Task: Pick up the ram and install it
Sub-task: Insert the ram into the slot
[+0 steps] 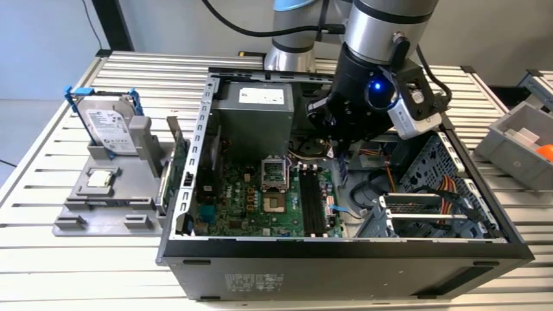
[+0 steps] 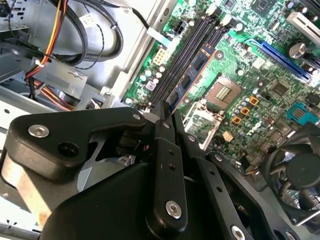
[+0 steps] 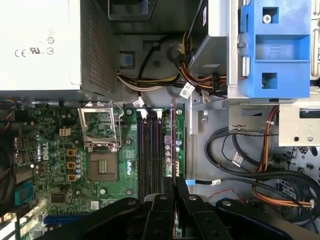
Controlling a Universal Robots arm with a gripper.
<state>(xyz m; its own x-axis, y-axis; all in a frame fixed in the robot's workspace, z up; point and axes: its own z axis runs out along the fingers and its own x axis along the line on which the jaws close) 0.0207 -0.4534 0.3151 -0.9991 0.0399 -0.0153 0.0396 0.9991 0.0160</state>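
Observation:
The ram is a thin blue-green stick with dark chips and a coppery lower edge. My gripper is shut on the middle of it. In the first wrist view the ram shows edge-on, in line with the long black memory slots and along the side of them nearer the cables. There my gripper sits at its middle. I cannot tell whether the stick touches a slot. In the exterior view my gripper hangs inside the open computer case, over the far end of the slots.
A silver power supply fills the case's far end. The CPU socket lies beside the slots, with cables and a drive cage toward the exterior view's right. A hard drive stands on a grey fixture at that view's left. A grey bin sits far right.

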